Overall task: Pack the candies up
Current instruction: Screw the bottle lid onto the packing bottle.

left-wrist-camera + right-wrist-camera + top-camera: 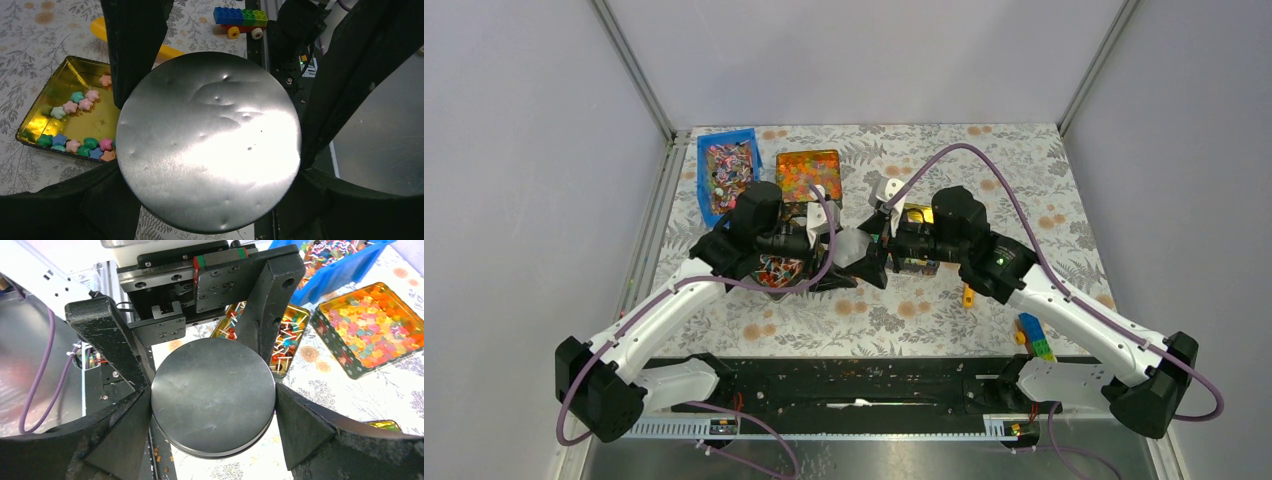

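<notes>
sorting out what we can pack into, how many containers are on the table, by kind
blue plastic bin: 1
rectangular tins: 3
round tin: 1
total: 5

Can (852, 246): you find it mid-table, between left gripper (210, 150) and right gripper (214, 400).
Candies (79, 105): in tray (97, 127), right of can.
</notes>
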Motion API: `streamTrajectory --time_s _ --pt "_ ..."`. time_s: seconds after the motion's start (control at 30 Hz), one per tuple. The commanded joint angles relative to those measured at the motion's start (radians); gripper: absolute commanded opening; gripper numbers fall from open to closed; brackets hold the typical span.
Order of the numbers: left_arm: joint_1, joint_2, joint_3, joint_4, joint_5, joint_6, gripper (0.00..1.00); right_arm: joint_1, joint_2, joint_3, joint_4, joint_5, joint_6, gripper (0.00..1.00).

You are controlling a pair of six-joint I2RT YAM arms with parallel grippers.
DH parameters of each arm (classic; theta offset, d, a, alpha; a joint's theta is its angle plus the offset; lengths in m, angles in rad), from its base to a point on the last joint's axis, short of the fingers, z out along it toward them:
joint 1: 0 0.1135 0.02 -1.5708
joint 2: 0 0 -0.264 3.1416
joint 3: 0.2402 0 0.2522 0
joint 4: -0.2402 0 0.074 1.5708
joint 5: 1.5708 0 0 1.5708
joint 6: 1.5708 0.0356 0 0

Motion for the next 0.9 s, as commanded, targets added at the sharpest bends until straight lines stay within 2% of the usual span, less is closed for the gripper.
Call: streamTrajectory --time_s 0.0,0.1,0.3,0.33,0.37,0.4,0.43,0.5,0.57,0.67,0.87 --pt "-0.013 -0.005 0.11 0.271 -0.07 -0.09 0.24 0.052 0.063 -0.041 -0.051 0.2 0.01 0.0" --pt "-0.013 -0.002 0.11 0.271 -0.068 -0.086 0.24 0.052 0.067 -0.042 -0.048 0.219 0.029 0.0" --pt "-0.013 -0.003 0.104 0.271 -0.054 -0.077 0.24 0.052 0.077 -0.041 -0.041 0.146 0.032 0.0" --pt "-0.013 -0.005 0.102 0.27 -0.052 -0.074 0.24 0.052 0.076 -0.042 -0.041 0.143 0.035 0.03" --pt "-0.013 -0.006 0.1 0.27 -0.05 -0.072 0.24 0.052 0.075 -0.043 -0.04 0.147 0.038 0.11" --pt "-0.013 -0.009 0.096 0.268 -0.047 -0.069 0.24 0.052 0.071 -0.045 -0.041 0.149 0.036 0.23" --pt "-0.013 -0.014 0.093 0.265 -0.044 -0.065 0.24 0.052 0.064 -0.049 -0.043 0.153 0.031 0.42" --pt "-0.013 -0.021 0.086 0.251 -0.037 -0.051 0.24 0.052 0.046 -0.065 -0.035 0.159 0.014 0.7" --pt "-0.013 -0.027 0.082 0.223 -0.032 -0.032 0.24 0.052 0.021 -0.081 -0.03 0.166 -0.019 0.85" --pt "-0.013 -0.041 0.074 0.176 -0.021 -0.001 0.24 0.05 -0.026 -0.109 -0.018 0.17 -0.068 0.97" --pt "-0.013 -0.062 0.084 0.053 0.014 0.073 0.24 0.039 -0.129 -0.162 -0.018 0.109 -0.184 1.0"
